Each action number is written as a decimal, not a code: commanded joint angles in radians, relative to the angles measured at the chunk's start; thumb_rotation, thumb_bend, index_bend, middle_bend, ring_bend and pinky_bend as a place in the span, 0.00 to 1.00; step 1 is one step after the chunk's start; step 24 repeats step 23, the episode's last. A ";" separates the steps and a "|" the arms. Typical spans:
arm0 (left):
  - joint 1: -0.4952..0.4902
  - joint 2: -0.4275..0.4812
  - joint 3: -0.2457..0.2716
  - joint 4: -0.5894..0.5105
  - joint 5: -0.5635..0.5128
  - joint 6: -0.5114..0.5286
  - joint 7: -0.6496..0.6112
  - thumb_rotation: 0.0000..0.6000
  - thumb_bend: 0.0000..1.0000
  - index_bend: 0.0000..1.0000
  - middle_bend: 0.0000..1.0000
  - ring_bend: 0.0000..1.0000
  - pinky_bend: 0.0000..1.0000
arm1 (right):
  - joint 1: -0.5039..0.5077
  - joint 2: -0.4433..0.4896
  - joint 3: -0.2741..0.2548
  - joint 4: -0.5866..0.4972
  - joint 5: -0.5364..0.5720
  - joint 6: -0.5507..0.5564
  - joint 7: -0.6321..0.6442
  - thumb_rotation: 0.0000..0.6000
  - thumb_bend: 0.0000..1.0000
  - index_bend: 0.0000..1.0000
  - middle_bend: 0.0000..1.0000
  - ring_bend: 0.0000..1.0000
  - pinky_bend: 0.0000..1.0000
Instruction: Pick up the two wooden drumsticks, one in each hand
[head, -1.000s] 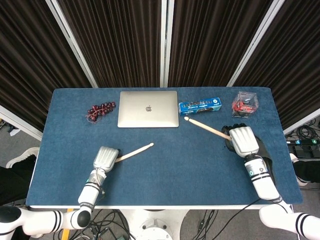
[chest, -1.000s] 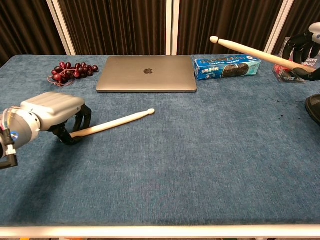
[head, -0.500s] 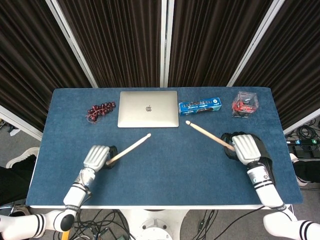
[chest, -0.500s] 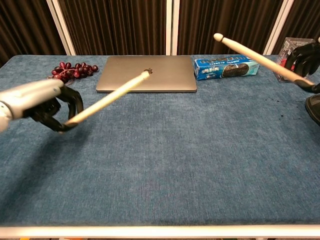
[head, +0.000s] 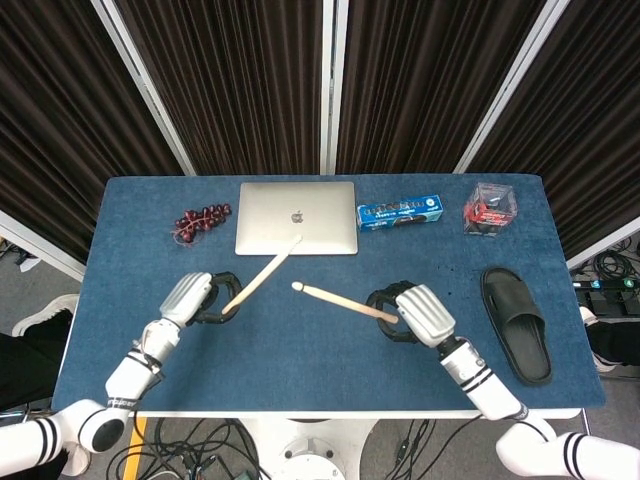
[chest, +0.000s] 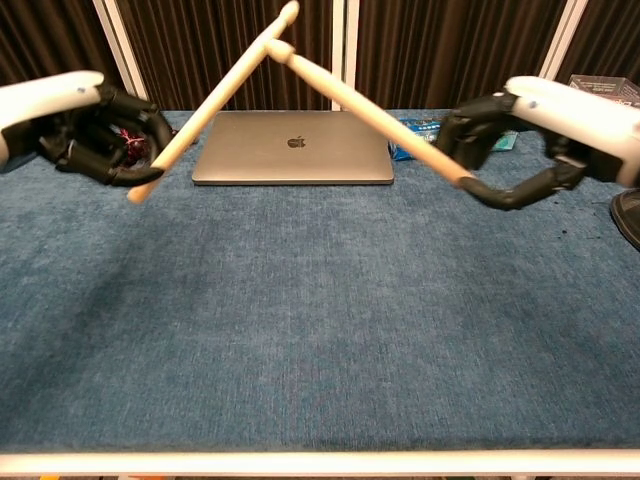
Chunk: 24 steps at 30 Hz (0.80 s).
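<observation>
Room for moving is lying across the centre and near edge of the blue worktop (head: 330, 370), while the far edge at 12 o'clock is carrying a row of things: grapes (head: 202, 221) at 10 o'clock, a closed laptop (head: 297, 217), a blue biscuit box (head: 400, 214) at 1 o'clock and a clear plastic box (head: 489, 208) at 2 o'clock; a black slipper (head: 516, 322) is lying near the 3 o'clock edge. The left robot hand (head: 192, 298) is curling its fingers around the butt of the left drumstick (head: 262, 275), which is slanting up toward 1 o'clock with its tip over the laptop's near edge. The right robot hand (head: 418, 313) is gripping the butt of the right drumstick (head: 335, 299), which is pointing toward 10 o'clock. Both sticks are hanging clear of the worktop, and in the chest view their tips are crossing high above the laptop. Compared with half a second ago, the right robot hand is sitting much nearer the centre, uncovering the slipper, its stick is swinging inward, and the left stick is tilting steeper. Counting: two drumsticks, two robot hands, one laptop, one bunch of grapes, one biscuit box, one clear box, one slipper.
</observation>
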<state>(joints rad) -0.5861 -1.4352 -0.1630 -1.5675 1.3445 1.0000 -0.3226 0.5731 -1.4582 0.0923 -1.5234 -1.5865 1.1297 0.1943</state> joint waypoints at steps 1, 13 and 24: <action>-0.018 0.013 -0.012 -0.015 0.032 -0.010 -0.039 1.00 0.51 0.65 0.71 0.84 0.95 | 0.016 -0.041 0.015 0.010 -0.008 0.015 -0.011 1.00 0.76 0.57 0.59 0.40 0.38; -0.041 0.022 0.012 -0.059 0.114 0.008 -0.069 1.00 0.51 0.65 0.71 0.84 0.95 | 0.046 -0.149 0.045 0.062 -0.002 0.047 -0.044 1.00 0.76 0.57 0.59 0.40 0.38; -0.046 0.017 0.030 -0.068 0.146 0.033 -0.078 1.00 0.51 0.65 0.71 0.84 0.95 | 0.054 -0.159 0.043 0.071 -0.008 0.065 -0.043 1.00 0.76 0.57 0.59 0.40 0.38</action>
